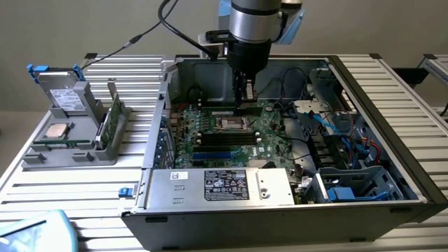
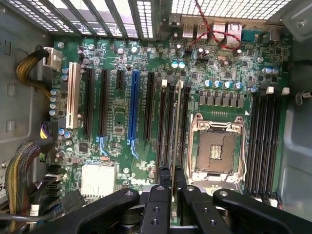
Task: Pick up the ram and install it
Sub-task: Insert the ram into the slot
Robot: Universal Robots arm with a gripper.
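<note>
The ram (image 2: 176, 126) shows edge-on in the wrist view as a thin strip running out from between my fingertips. It lines up along the black memory slots (image 2: 165, 122) between the blue slot and the empty processor socket (image 2: 217, 146). My gripper (image 2: 171, 187) is shut on it. In the exterior view the gripper (image 1: 244, 102) reaches down inside the open computer case, and the ram (image 1: 220, 111) appears as a green strip below it, above the motherboard (image 1: 269, 136). Whether it touches a slot I cannot tell.
A grey holder (image 1: 70, 155) on the exterior view's left carries a silver processor chip (image 1: 57, 131), a green board standing upright (image 1: 105, 126) and a drive (image 1: 66, 97). The power supply (image 1: 217, 186) sits at the case front. Cables (image 1: 350, 136) crowd the case's right side.
</note>
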